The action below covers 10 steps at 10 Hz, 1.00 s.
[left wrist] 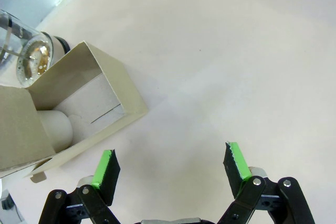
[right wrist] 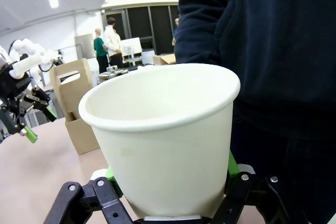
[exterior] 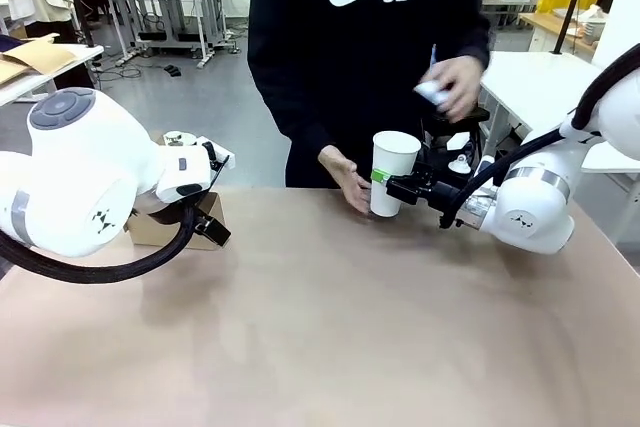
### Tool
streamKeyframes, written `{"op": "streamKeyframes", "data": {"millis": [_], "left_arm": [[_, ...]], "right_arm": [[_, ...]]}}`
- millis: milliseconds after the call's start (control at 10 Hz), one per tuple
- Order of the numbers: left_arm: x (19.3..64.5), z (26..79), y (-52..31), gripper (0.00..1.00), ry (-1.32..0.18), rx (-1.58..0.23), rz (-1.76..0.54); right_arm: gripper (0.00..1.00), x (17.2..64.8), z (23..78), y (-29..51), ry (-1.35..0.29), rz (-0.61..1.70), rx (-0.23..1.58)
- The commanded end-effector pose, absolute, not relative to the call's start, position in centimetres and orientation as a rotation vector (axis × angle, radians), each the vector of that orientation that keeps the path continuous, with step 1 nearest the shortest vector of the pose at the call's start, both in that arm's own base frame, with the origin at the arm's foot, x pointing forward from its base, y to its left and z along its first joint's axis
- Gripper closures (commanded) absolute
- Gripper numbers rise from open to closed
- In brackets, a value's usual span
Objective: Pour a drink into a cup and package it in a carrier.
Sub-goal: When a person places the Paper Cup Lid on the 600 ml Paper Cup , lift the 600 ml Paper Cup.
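Item 1, desk: pale tan top, bare in front of you. Item 2, your left claw: fingers spread wide, green pads facing each other with nothing between them, over bare desk. Item 3, the carrier: brown cardboard, beside and just beyond one finger of that claw, apart from it; the right wrist view shows its handle panel upright with a cut-out grip. Item 4, glass pitcher with chrome bands: just past the carrier's far corner; you cannot tell its contents from here. Item 5, your right claw: pinching the cup, one green pad pressed on each side of its lower wall. Item 6, the cup: plain white paper, upright, open-topped, near the desk's far edge, right of centre; whether its base rests on the desk cannot be told. Item 7, the person's hand: touching the cup's lower side opposite your claw. Item 8, the person's other hand: raised, holding something small and blurred. Item 9, dark sweatshirt: white print, swoosh with "SB" beneath, lettering above cut off by the frame.
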<state>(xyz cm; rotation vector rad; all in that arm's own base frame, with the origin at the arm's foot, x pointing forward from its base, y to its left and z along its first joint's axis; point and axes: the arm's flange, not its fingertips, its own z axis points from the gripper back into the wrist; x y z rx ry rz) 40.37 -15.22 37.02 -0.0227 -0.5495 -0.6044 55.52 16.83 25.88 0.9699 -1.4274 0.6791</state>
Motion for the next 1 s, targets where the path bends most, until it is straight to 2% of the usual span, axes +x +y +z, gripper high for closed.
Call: {"op": "streamKeyframes", "data": {"millis": [0, 900], "left_arm": [[40.36, 37.04, -15.19, 0.0, -0.55, -0.024, -0.604], [40.36, 37.04, -15.19, 0.0, -0.55, -0.024, -0.604]], "right_arm": [[0.19, 55.59, 26.23, 16.92, -1.431, 0.681, 0.966], [0.19, 55.59, 26.23, 16.92, -1.431, 0.681, 0.966]]}}
